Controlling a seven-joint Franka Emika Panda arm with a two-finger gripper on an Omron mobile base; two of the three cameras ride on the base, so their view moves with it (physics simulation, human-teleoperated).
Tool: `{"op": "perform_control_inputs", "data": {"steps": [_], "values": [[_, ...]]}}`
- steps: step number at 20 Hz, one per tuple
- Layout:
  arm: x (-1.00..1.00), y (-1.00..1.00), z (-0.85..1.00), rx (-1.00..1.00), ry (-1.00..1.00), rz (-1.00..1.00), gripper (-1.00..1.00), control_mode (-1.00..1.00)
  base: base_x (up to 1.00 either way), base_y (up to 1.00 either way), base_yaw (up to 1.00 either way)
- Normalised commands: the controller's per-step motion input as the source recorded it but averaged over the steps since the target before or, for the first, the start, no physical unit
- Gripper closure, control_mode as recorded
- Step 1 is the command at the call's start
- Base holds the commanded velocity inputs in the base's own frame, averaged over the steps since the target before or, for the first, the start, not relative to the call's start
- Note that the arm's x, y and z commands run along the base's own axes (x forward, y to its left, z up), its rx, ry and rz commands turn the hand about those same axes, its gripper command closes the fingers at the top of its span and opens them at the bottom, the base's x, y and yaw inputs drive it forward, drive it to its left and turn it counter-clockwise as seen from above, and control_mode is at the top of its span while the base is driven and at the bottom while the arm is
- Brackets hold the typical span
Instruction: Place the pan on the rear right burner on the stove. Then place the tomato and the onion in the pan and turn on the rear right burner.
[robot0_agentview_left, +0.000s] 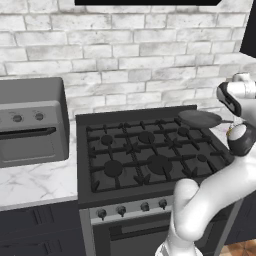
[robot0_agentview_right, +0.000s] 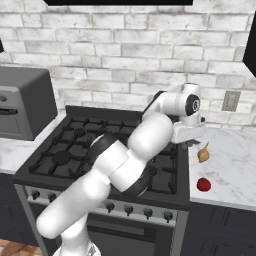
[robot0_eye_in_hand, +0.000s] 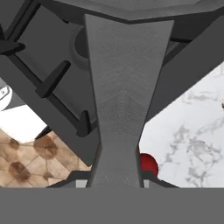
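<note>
Nearest to you, the two-finger gripper (robot0_eye_in_hand: 117, 181) was closed on the thin straight handle (robot0_eye_in_hand: 124, 96) of the small shallow round grey metal pan (robot0_agentview_left: 200, 118). In the hand view the handle ran straight up between the two dark finger tips and widened toward the bowl. You should judge this pan as stiff and rather light, but its smooth metal handle was probably slippery. Because the hold was at the far end of the handle, the bowl could sag or turn in the fingers, so a hold closer to the bowl would be steadier.

On the white marble counter (robot0_agentview_right: 235, 165), to the right of the black gas stove (robot0_agentview_left: 145, 150), the small glossy red tomato (robot0_agentview_right: 203, 184) lay near the front edge. It looked round and smooth, so it could roll; you should take it across its middle and gently, because it is likely soft. Behind it, well apart, lay the small tan-orange onion (robot0_agentview_right: 203, 154) with a pointed tip. It seemed firmer, and the round body was the better place to grip, not the tip.

Farther back, the pan was over the rear right corner of the stove. I could not tell surely whether it rested on the grate of the rear right burner (robot0_agentview_left: 184, 131) or hung just above it.
</note>
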Motion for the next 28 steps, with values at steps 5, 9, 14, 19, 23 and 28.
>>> {"op": "perform_control_inputs", "data": {"steps": [5,9,14,19,23,28], "values": [[0.04,0.09,-0.16,0.01,0.02,-0.12,1.0,-1.0,0.0,0.0,0.0],[0.0,0.1,-0.14,0.0,0.0,-0.13,1.0,-1.0,0.0,0.0,0.0],[-0.12,0.16,-0.16,0.0,0.0,-0.12,1.0,-1.0,0.0,0.0,0.0],[-0.34,0.26,-0.25,0.0,0.0,-0.1,1.0,-1.0,0.0,0.0,0.0],[-0.48,0.29,-0.26,0.0,0.0,-0.09,1.0,-1.0,0.0,0.0,0.0],[-0.47,0.31,-0.22,-0.02,0.0,-0.08,1.0,-1.0,0.0,0.0,0.0]]}}
